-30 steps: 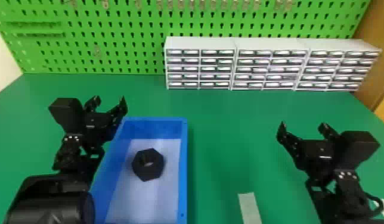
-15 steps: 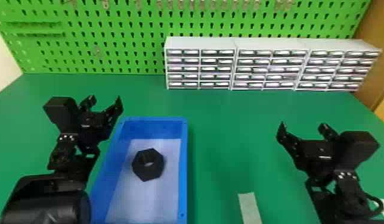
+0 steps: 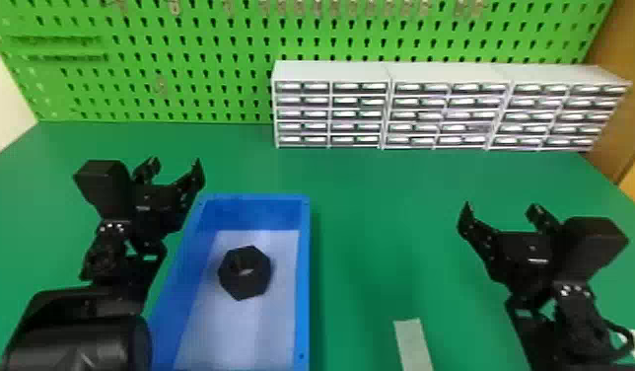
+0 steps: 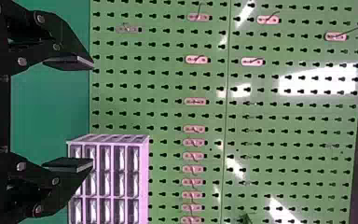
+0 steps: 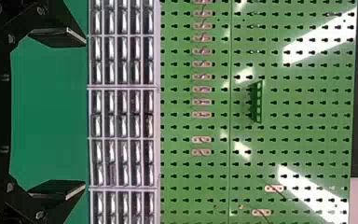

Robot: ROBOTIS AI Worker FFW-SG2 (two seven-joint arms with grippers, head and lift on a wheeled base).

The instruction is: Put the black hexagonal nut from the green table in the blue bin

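No legible text

Can't read any texts, labels, brands, numbers or signs.
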